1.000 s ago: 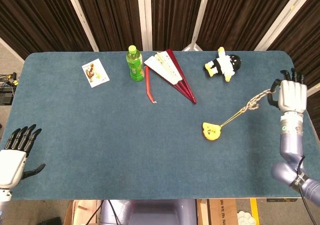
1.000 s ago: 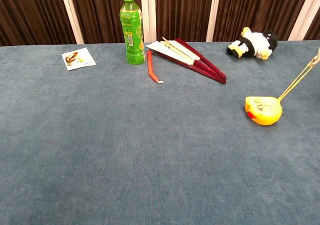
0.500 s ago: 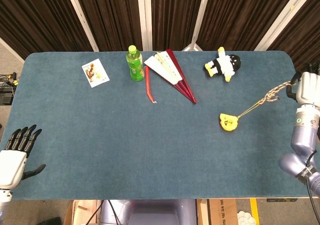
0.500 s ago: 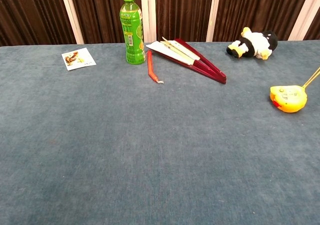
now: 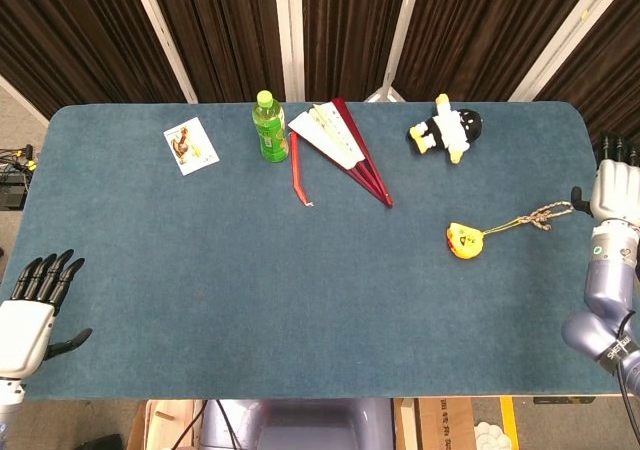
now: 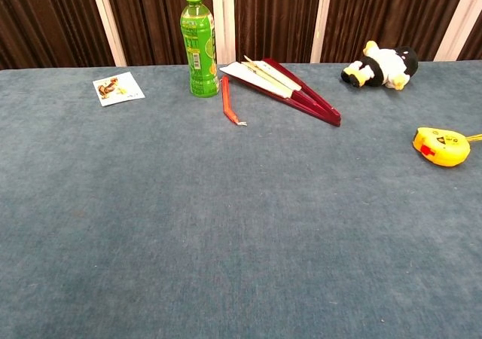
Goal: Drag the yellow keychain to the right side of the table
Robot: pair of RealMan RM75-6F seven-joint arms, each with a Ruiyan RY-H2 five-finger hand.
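One yellow keychain [image 5: 462,240] lies right of centre on the surface [image 5: 250,300], at about 8 o'clock from my right robot hand [image 5: 610,192], its cord running toward 2 o'clock. That hand no longer grips the cord. My left robot hand [image 5: 30,310] sits released, far away.

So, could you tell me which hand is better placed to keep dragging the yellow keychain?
The right hand: it sits at the table's right edge by the cord's end. The yellow keychain lies nearby, while the left hand is at the far left edge.
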